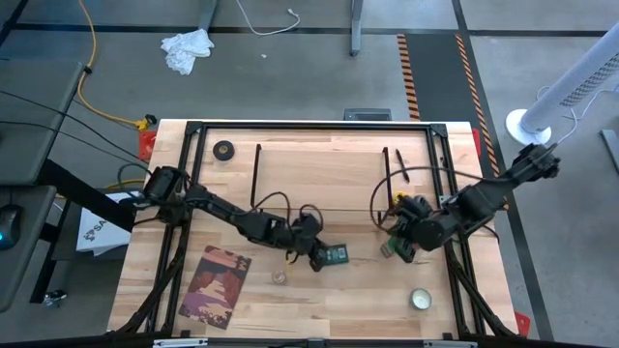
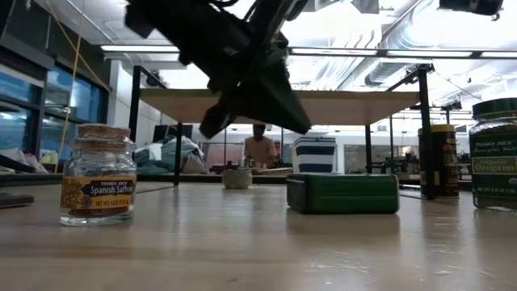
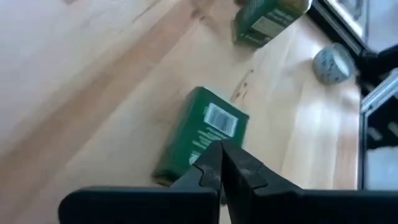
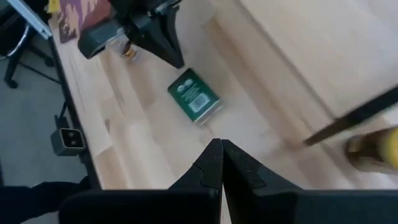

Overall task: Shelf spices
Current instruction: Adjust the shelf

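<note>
near the front edge of the tabletop (image 1: 319,309) lies a flat round pale tin (image 1: 420,299), off to the right. a dark picture card (image 1: 214,285) lies flat at the front left. a bit further in stands the tiny clear jar (image 1: 280,276), upright, with a cork-colored top. in the low view its label reads spanish saffron (image 2: 98,187).

just past the tiny jar is the left tool (image 1: 318,260). its two fingers are pressed together and it holds nothing. it hangs just above the tabletop, right beside the black square tin (image 1: 336,255). the tin lies flat, with a green label facing up. in the left wrist view the closed tips (image 3: 221,163) point at the near end of the tin (image 3: 202,134). i cannot tell if they touch it.

to the right, the right tool (image 1: 395,246) also has its fingers shut tight and holds nothing. it is close to the green-lidded jar (image 1: 396,250). the yellow-lidded jar (image 1: 398,203) stands a little further back, near a thin black leg.

the shelf (image 1: 324,179) stands in the middle of the tabletop, past both tools. its long wood board sits on black metal legs. in the low view no spice is seen on top of the board (image 2: 319,105).

far back at the left corner lies a black tape roll (image 1: 224,150).
</note>
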